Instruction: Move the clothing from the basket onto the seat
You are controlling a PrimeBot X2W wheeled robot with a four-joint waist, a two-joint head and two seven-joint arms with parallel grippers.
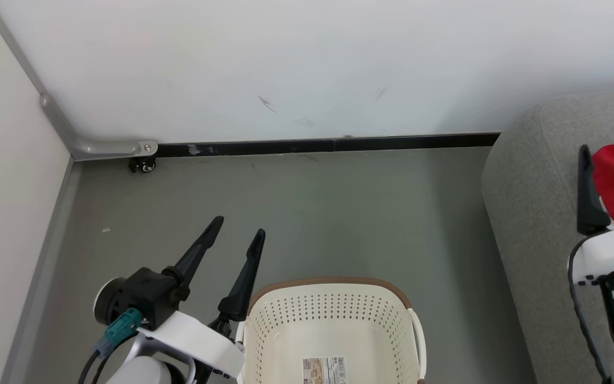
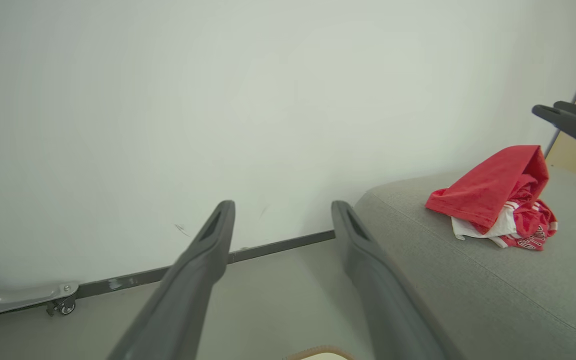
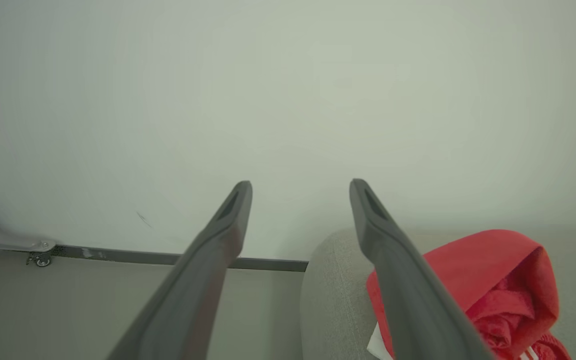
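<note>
So, both grippers are spread wide with nothing in them. The left gripper (image 1: 239, 225) hangs over the grey floor (image 1: 339, 202), with the basket (image 1: 333, 281) just to its right and the white wall (image 1: 312, 64) and black baseboard (image 1: 339, 144) ahead of its fingers. The right gripper (image 3: 300, 183) hovers above the grey seat (image 1: 531, 186). The red clothing (image 2: 493, 195) is heaped on the cushion just under it, not touching.

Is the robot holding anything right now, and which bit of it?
Nothing is held. The left gripper and the right gripper both have open, empty jaws. The clothing lies loose on the seat.
</note>
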